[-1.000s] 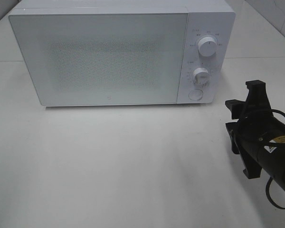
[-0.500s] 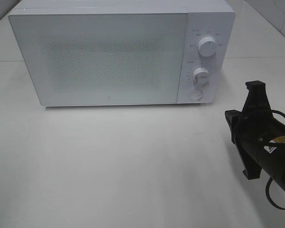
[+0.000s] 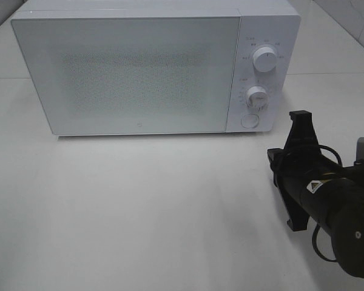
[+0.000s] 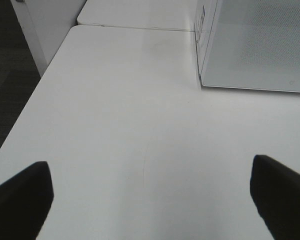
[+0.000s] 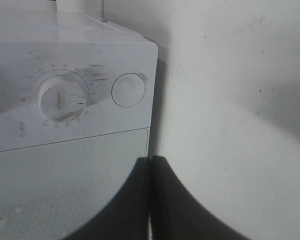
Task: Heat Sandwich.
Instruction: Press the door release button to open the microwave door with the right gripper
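Note:
The sandwich is not in view. The white microwave (image 3: 139,73) stands at the back with its door (image 3: 127,76) closed; the left wrist view shows that door's corner (image 4: 260,45). My right gripper (image 3: 273,159) is shut on nothing and hovers over the table in front of the microwave's control panel, pointing toward it. In the right wrist view its fingertips (image 5: 151,167) meet just below the round button (image 5: 128,90) and the lower dial (image 5: 62,100). My left gripper (image 4: 150,200) is open over bare table to the left of the microwave, out of the exterior view.
The control panel has an upper dial (image 3: 265,59), a lower dial (image 3: 255,97) and a round button (image 3: 249,120). White table (image 3: 139,206) spreads in front of the microwave. Its left edge (image 4: 25,115) drops to a dark floor.
My right gripper closed its jaws, then moved left and a little nearer, toward the area in front of the control panel. The left gripper stayed open.

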Tool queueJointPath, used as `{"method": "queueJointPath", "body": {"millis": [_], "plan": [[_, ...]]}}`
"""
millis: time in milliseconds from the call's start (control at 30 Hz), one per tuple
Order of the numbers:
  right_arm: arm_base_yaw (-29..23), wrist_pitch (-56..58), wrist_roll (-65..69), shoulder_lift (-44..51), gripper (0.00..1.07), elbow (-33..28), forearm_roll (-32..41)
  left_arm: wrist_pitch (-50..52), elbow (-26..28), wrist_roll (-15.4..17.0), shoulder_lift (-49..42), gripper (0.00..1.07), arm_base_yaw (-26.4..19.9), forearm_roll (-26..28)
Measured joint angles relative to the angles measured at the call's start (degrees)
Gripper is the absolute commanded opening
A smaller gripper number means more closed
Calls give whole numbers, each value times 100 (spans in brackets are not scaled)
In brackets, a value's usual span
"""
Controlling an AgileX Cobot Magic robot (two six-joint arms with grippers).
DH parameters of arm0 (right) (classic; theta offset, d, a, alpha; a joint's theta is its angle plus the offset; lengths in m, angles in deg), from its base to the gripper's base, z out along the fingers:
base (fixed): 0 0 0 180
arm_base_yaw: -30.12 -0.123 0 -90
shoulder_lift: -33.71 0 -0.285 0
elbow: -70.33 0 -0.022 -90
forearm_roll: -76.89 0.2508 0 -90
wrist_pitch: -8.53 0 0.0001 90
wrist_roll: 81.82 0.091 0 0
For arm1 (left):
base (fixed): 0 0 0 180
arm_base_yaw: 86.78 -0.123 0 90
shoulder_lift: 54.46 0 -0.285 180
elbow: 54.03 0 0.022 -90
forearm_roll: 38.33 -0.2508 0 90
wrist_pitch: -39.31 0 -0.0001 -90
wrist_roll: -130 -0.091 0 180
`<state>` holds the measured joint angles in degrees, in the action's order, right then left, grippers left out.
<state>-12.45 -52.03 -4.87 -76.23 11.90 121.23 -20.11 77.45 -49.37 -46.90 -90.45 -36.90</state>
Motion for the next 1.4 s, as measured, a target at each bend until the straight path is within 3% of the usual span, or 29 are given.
{"method": "queueJointPath", "body": {"millis": [167,367,867,1400], "plan": [[29,149,74,-269,0,286,-74,0,0,0,0,99,0,0],[516,504,80,-516,0,762,-653,0,0,0,0,99,0,0],[1432,1232,80,-1071,0,1856,-1289,0,0,0,0,99,0,0],[1742,1467,80,-1667,1,2647,-1467,0,0,0,0,99,0,0]]}}
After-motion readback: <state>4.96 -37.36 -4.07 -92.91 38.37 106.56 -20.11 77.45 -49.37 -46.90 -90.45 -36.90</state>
